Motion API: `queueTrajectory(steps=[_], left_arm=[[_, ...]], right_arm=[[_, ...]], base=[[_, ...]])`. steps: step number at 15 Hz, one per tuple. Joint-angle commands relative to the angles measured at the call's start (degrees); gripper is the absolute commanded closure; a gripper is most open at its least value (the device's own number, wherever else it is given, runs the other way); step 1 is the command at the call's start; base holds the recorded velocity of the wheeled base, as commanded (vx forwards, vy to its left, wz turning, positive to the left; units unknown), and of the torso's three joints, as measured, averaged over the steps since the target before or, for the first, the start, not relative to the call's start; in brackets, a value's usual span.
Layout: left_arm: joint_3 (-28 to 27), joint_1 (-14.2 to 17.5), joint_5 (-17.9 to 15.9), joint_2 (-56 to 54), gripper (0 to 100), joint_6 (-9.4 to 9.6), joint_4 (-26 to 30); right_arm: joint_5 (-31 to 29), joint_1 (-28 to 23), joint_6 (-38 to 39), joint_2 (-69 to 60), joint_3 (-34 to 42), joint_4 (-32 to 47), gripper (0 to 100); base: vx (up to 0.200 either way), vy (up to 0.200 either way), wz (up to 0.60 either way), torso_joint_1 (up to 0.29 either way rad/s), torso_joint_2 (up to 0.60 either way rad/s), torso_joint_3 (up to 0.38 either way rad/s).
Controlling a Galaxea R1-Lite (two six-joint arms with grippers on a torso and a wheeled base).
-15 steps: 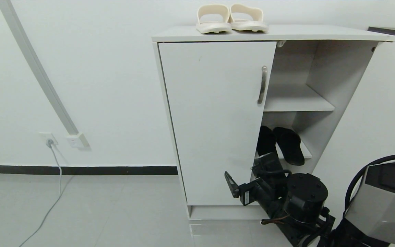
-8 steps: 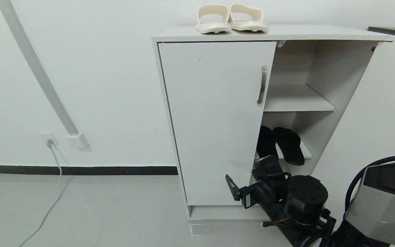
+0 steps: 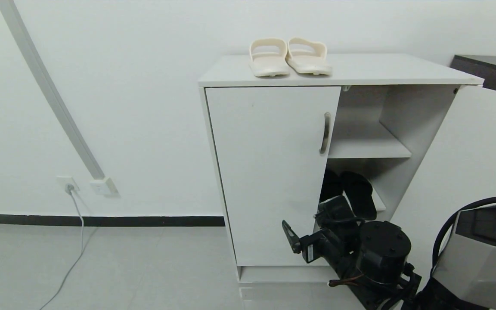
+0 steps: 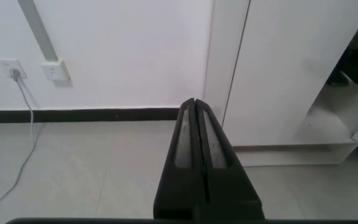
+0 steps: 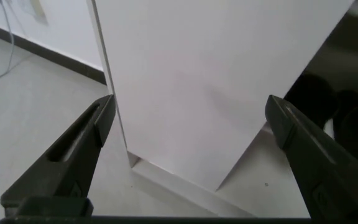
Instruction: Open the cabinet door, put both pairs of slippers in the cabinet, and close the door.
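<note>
The right hand (image 5: 190,102) is spread wide with nothing between its fingers. It sits low before the foot of the cabinet's closed left door (image 3: 269,172), just beside the opening. The left hand (image 4: 194,112) is clenched on nothing, fingers pressed flat together, above the floor and short of the cabinet (image 3: 403,69).

The likeliest trouble, I judge, is the climb. The right hand sits far below the cream slippers (image 3: 290,58), and rising straight up it could catch the door handle (image 3: 325,132) or the overhanging top board. The open right door (image 3: 467,150) stands near that arm, so a wide swing might knock it. A pinch on one slipper alone could drag its touching twin off the front edge.

The cream pair lies side by side on the cabinet top, near the front, straps toward the wall. They look thick, moulded and probably light and squashy. The black slippers (image 3: 358,193) already lie on the lower shelf inside.
</note>
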Motion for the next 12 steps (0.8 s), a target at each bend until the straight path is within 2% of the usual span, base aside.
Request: queueTrajectory(steps=[1,12], left_arm=[[0.0,0.1,0.0,0.1,100,-0.04,0.0],[0.0,0.1,0.0,0.1,100,-0.13,0.0]], right_arm=[[0.0,0.0,0.0,0.1,0.0,0.0,0],[0.0,0.1,0.0,0.2,0.1,0.0,0]], base=[[0.0,0.0,0.0,0.105,-0.47,-0.354],[0.0,0.0,0.0,0.153,-0.48,-0.328]])
